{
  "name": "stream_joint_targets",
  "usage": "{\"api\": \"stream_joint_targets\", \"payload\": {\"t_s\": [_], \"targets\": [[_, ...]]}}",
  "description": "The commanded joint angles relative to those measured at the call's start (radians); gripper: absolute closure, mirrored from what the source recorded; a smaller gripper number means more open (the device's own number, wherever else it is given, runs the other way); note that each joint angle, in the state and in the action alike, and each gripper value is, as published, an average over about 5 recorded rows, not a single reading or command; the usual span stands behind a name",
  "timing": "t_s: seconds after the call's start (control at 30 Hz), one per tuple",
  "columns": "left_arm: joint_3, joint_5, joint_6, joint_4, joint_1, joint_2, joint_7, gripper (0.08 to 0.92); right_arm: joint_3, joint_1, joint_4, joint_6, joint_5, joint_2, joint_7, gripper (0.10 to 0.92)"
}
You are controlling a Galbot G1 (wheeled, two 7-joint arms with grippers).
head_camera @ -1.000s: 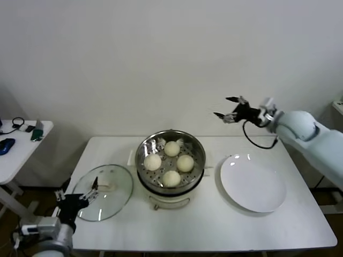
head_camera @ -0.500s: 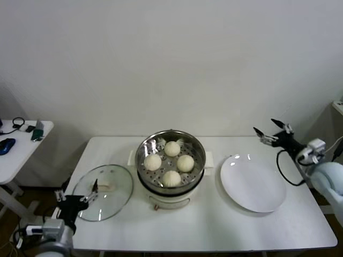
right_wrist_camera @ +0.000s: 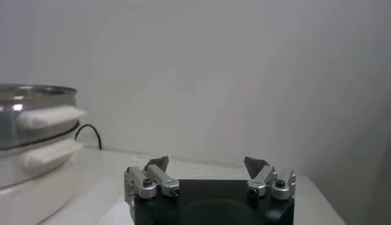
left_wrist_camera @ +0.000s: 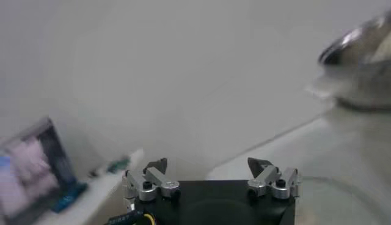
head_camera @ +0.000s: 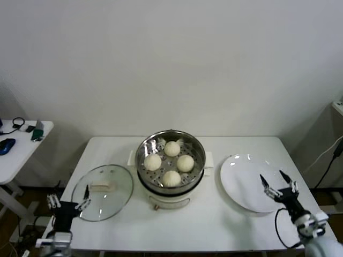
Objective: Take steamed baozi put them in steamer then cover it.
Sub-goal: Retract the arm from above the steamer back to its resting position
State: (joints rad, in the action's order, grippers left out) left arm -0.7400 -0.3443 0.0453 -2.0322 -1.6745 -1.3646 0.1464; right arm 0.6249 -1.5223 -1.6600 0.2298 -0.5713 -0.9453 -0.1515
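All four steamed baozi (head_camera: 170, 163) are seated on the perforated tray of the steamer (head_camera: 170, 140) at the desk's (head_camera: 203, 227) centre, so only covering is judged to be left. The cover (head_camera: 103, 191) is laid flat at the steamer's nine o'clock, just beside it, handle up for an easy grasp, with the left tool (head_camera: 67, 204) spread wide and empty at its near edge. The right tool (head_camera: 278, 186), likewise wide and empty, is held at the four o'clock rim of the bare white plate (head_camera: 244, 176), clear of the cover's path.

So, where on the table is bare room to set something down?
The front strip of the table, between the steamer and the near edge, is bare. The white plate holds nothing. It is crowded in the steamer, with four baozi, and at the left, where the glass cover lies.
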Motion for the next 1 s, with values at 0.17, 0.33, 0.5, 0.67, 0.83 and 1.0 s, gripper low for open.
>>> {"api": "stream_joint_targets", "payload": {"t_s": [0.17,0.33,0.5,0.67,0.83,1.0], "targets": [[0.042,-0.851,-0.212,0.332,0.068,-0.024,0.308,0.177,-0.024,-0.122,-0.023,0.101,0.134,-0.205,0.069,0.203],[0.053,-0.906,-0.197,0.402,0.132,-0.021,0.299,0.177,-0.037,-0.128,-0.054,0.088,0.115,-0.207,0.063,0.203],[0.059,-0.942,-0.207,0.482,0.194,-0.012,0.298,0.177,-0.04,-0.136,-0.061,0.09,0.116,-0.21,0.061,0.203],[0.059,-0.983,-0.203,0.544,0.243,-0.007,0.297,0.177,-0.035,-0.148,-0.064,0.098,0.122,-0.212,0.061,0.203],[0.058,-1.011,-0.204,0.614,0.293,0.002,0.294,0.177,-0.03,-0.155,-0.065,0.106,0.122,-0.215,0.06,0.203],[0.061,-1.016,-0.199,0.649,0.329,0.017,0.285,0.177,-0.029,-0.163,-0.066,0.109,0.13,-0.227,0.063,0.203]]}}
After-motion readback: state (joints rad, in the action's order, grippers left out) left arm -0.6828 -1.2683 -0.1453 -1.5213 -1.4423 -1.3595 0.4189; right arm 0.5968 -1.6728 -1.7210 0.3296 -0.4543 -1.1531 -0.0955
